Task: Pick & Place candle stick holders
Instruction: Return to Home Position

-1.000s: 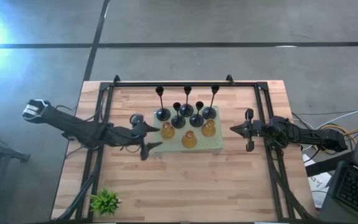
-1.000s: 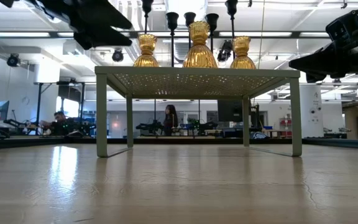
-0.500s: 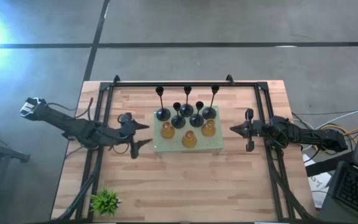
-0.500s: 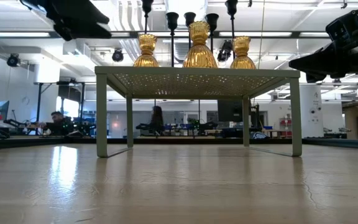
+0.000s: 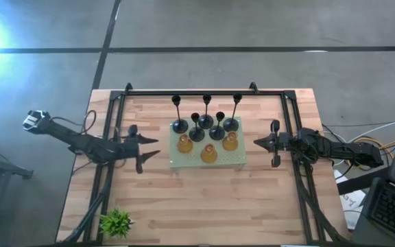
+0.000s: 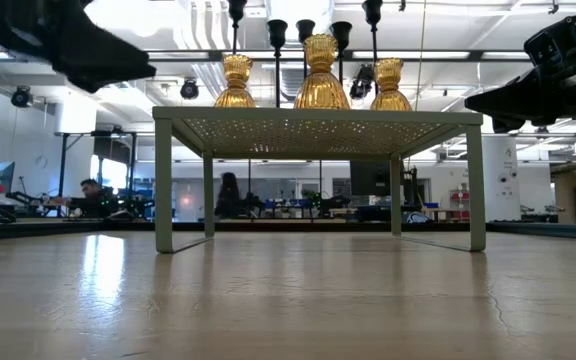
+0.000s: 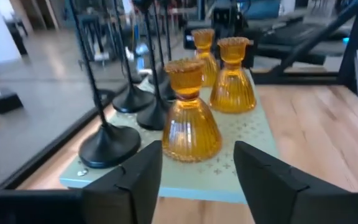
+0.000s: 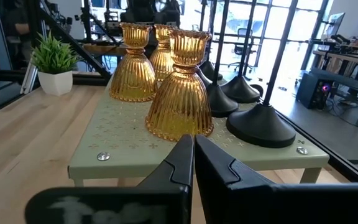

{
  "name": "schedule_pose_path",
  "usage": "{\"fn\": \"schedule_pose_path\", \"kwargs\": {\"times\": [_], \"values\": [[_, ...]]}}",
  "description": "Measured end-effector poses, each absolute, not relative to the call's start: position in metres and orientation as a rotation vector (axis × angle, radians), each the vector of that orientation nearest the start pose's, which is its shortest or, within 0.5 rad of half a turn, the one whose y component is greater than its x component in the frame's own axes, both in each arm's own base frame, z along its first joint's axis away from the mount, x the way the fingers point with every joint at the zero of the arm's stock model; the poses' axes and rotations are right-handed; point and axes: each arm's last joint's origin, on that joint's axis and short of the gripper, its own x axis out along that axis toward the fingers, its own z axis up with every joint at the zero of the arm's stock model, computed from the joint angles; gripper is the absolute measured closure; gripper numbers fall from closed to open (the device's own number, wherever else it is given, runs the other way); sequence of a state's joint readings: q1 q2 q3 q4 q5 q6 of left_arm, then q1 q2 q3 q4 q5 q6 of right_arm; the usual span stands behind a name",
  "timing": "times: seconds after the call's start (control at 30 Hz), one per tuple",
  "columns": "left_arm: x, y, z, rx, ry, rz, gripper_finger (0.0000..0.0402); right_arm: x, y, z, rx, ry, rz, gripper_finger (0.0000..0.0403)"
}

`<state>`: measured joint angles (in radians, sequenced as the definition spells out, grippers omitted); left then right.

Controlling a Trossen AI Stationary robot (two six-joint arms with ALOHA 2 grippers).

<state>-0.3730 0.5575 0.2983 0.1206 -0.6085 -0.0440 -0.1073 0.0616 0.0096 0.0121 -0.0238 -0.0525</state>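
- A pale green shelf stood in the middle of the wooden counter.
- Five black holders, with round domed bases and thin stems, stood upright in a cluster on the back half of the shelf. Three were tall and two were shorter.
- Three amber holders stood upright on the front half of the shelf. One was at the middle near the front edge, and the other two were a little further back on either side.
- The left gripper hung just off the shelf's left side without touching it. Its fingers were spread wide and held nothing, and they pointed at the nearest amber holder.
- The right gripper waited off the shelf's right side, also apart from it. Its fingers were pressed together at the tips with nothing between them.
- A small green plant sat well apart from the shelf, toward the front left corner of the counter.
- In the room beyond the shelf, the low view showed one person standing and another seated further left.
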Motion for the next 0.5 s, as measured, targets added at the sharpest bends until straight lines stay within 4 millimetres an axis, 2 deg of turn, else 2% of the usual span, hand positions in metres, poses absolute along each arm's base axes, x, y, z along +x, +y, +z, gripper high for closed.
{"fn": "schedule_pose_path", "kwargs": {"times": [0.23, 0.5], "values": [[0.115, -0.024, 0.205, 0.027, -0.017, 0.22, 0.0249, 0.1, -0.01, 0.163, -0.05, 0.042, -0.082, 0.0394], [0.108, -0.01, 0.184, 0.033, -0.062, 0.244, 0.0282, 0.1, -0.01, 0.163, -0.05, 0.043, -0.082, 0.0394]]}}
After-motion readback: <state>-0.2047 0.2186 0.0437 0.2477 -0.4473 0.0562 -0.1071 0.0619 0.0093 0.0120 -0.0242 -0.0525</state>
